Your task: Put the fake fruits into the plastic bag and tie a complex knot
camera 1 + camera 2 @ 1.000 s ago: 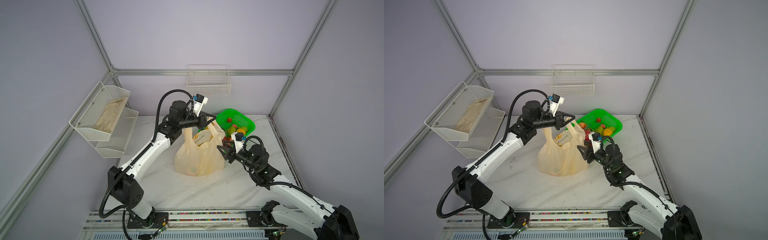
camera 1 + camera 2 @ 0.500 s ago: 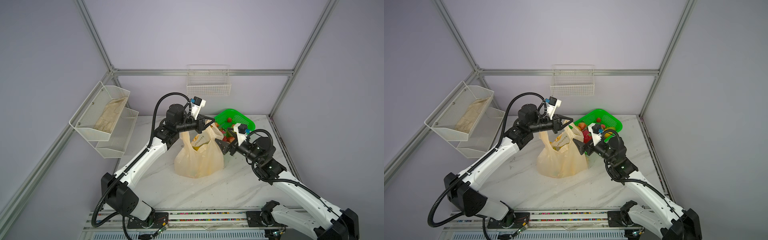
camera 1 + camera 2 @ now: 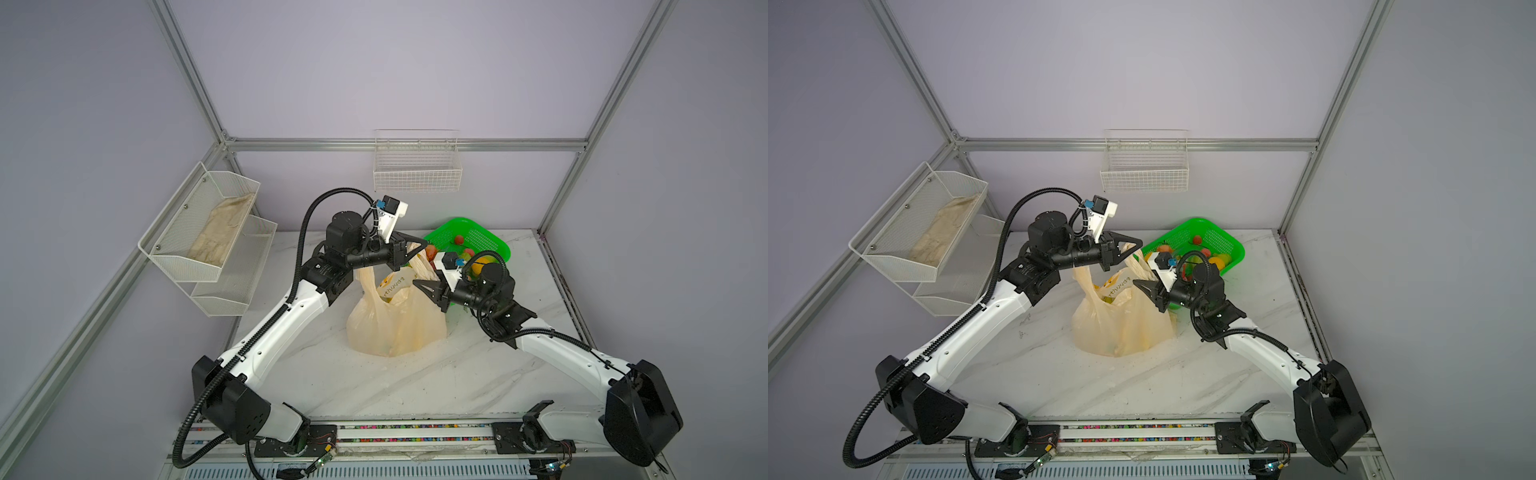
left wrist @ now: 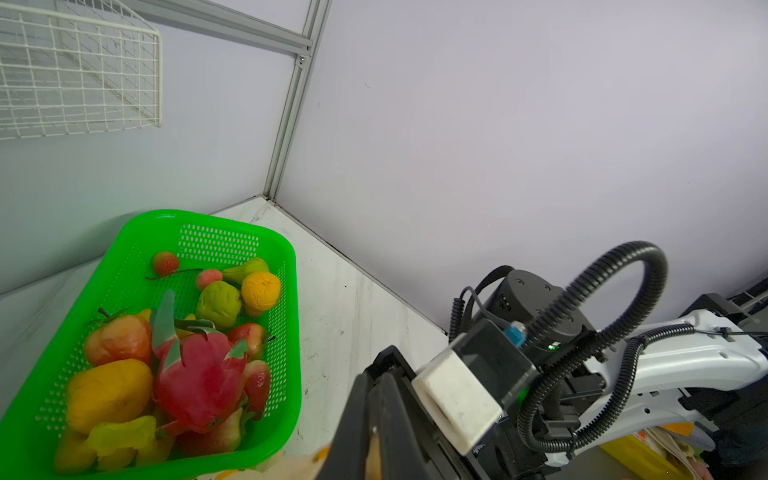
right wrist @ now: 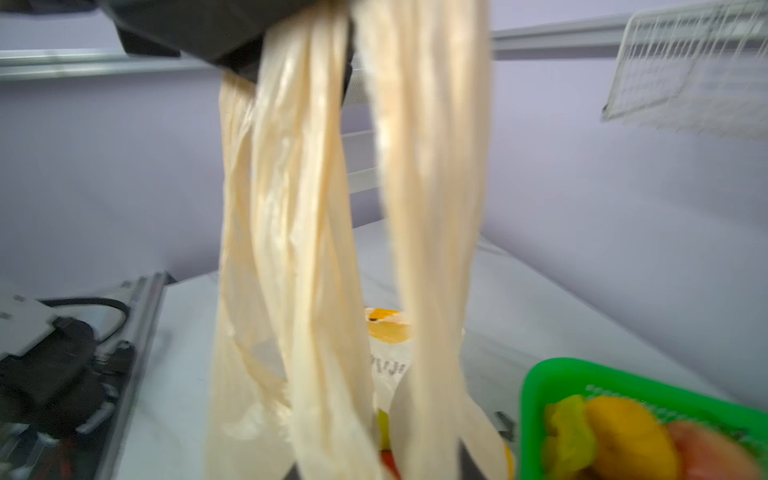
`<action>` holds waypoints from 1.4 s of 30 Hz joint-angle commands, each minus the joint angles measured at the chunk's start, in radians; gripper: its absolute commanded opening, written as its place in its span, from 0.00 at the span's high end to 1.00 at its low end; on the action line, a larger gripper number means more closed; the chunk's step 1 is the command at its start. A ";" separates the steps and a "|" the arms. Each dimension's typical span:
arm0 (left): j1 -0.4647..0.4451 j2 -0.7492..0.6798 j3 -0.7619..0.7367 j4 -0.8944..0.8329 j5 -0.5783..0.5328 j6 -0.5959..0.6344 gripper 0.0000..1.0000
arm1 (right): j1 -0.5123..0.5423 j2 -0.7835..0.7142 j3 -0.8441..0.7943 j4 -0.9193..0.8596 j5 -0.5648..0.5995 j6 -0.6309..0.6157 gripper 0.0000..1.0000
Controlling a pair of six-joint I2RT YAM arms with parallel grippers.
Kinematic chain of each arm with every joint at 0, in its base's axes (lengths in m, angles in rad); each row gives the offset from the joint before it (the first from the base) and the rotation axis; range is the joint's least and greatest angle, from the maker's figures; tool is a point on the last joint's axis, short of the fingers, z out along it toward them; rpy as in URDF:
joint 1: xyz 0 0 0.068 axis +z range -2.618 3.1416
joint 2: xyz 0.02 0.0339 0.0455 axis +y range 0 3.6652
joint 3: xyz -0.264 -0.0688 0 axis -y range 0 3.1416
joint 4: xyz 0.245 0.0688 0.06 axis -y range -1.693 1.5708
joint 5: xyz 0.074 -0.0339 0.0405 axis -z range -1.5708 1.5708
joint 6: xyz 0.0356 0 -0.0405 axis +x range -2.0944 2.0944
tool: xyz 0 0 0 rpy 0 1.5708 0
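My left gripper (image 3: 419,248) is clamped on the plastic bag (image 3: 395,324) by its two handle loops (image 5: 291,187). In the right wrist view I see both loops hanging stretched from it. In the left wrist view cream plastic sits between its black fingers (image 4: 395,436).

My right gripper (image 3: 417,285) points at the bag's neck from 3 o'clock, just beside the loops. The right wrist view is blurred, so I cannot tell how far apart its jaws stand or whether they touch the plastic.

In both top views the bag stands upright near the middle of the marble table (image 3: 415,386), its body full and rounded.

The green basket (image 3: 461,228) lies just beside the bag at 1 o'clock. It holds the fake fruits (image 4: 199,374): pink, orange, yellow, green and red pieces.

On the back wall at 12 o'clock hangs a white wire basket (image 3: 415,174). On the side wall at 10 o'clock hangs a two-tier mesh rack (image 3: 232,185), with a pale cloth (image 3: 220,232) in its upper tier.
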 commanded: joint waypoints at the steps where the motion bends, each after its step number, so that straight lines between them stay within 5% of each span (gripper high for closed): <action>1: 0.011 -0.065 -0.077 0.056 0.043 0.086 0.81 | -0.003 -0.022 -0.043 0.075 -0.068 0.040 0.83; 11: 0.016 -0.102 -0.141 0.046 0.159 0.481 0.41 | -0.026 -0.050 -0.085 0.074 -0.149 0.137 0.99; 17: 0.015 -0.041 -0.033 -0.134 0.248 0.636 0.35 | -0.049 -0.040 -0.082 0.073 -0.191 0.154 1.00; 24: 0.016 0.044 0.037 -0.154 0.287 0.669 0.35 | -0.065 -0.009 -0.072 0.070 -0.243 0.159 1.00; 33: 0.015 0.088 0.112 -0.143 0.330 0.649 0.47 | -0.077 -0.006 -0.074 0.064 -0.266 0.155 1.00; 39: 0.015 0.109 0.131 -0.123 0.345 0.610 0.75 | -0.078 0.007 -0.067 0.059 -0.274 0.159 1.00; 42: 0.013 0.106 0.113 -0.104 0.312 0.549 0.91 | -0.079 -0.013 -0.066 0.043 -0.225 0.157 0.79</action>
